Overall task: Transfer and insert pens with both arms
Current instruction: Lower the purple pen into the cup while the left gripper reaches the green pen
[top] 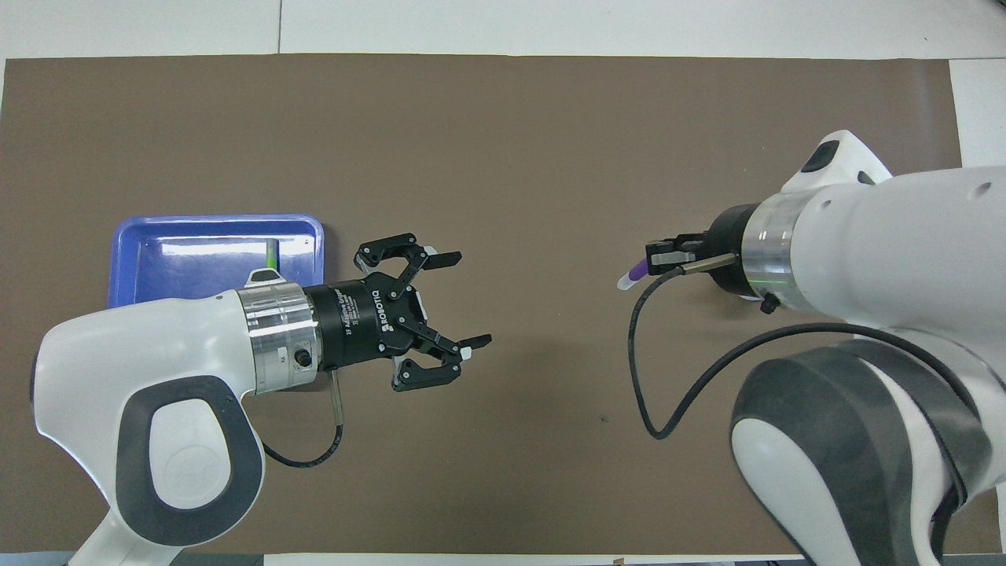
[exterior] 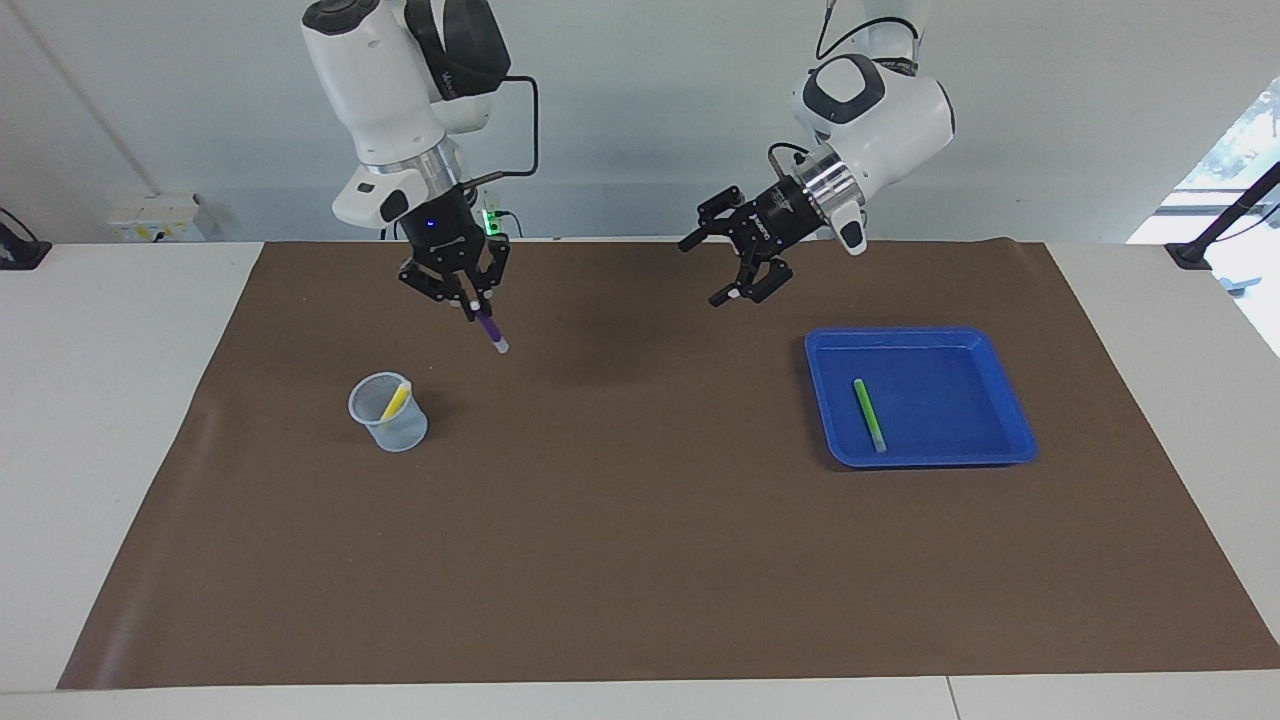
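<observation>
Now your slim purple marker pen (exterior: 488, 328) hangs pale tip down, pinched in the right gripper (exterior: 466, 300) near the translucent cup (exterior: 388, 412) with the yellow pen (exterior: 395, 401), presumably for insertion, while the left gripper (top: 456, 303), marked ROBOTIQ, gapes empty beside the blue tray (exterior: 1010, 400).

Right claw (exterior: 470, 303) gripping purple pen (exterior: 490, 331) over mat, left claw (exterior: 722, 270) spread, empty

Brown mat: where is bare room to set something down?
The brown mat is bare between the mesh cup and the blue tray, and along its edge farthest from the robots. Neither spot is crowded.
</observation>
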Robot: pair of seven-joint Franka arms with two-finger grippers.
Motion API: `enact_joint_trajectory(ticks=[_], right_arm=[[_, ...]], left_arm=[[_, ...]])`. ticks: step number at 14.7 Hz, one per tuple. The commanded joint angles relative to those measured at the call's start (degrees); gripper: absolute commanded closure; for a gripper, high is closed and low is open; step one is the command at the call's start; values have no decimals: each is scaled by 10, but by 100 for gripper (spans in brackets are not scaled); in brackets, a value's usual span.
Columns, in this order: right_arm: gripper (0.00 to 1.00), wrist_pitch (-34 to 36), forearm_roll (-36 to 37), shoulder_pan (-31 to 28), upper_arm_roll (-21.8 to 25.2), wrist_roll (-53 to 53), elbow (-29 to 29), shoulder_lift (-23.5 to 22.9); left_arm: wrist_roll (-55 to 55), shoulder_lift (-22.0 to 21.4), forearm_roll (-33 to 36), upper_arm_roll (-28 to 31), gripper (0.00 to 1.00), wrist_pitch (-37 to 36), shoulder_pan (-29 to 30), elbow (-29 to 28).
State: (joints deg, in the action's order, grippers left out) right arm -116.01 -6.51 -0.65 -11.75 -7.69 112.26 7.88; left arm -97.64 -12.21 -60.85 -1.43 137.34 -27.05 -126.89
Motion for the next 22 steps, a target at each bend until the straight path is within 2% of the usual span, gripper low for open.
enact_joint_trajectory(ticks=[1,2,5,7,11,16,19,22], right_arm=[[100,-18,33,-7,34,-95,38,26],[100,-38,36,-7,53,-132,45,25],[100,-98,36,-15,85,-199,77,23],[100,-111,36,-15,106,-219,90,18],[100,-155,33,-15,117,-223,110,-2],[100,-224,19,-15,119,-222,139,-20],[100,-251,2,-15,118,-222,150,-31],[100,-274,-6,-15,118,-218,161,-37]], left_arm=[[13,-14,87,-2,0,-48,42,-17],[38,-15,120,-2,0,-85,70,-15],[148,-12,146,-2,0,-137,116,-15],[204,-7,200,-2,0,-169,139,-13],[314,27,274,-2,0,-204,167,1],[378,88,397,1,0,-204,174,42],[415,104,402,2,0,-202,206,45],[524,127,434,2,0,-190,212,45]])
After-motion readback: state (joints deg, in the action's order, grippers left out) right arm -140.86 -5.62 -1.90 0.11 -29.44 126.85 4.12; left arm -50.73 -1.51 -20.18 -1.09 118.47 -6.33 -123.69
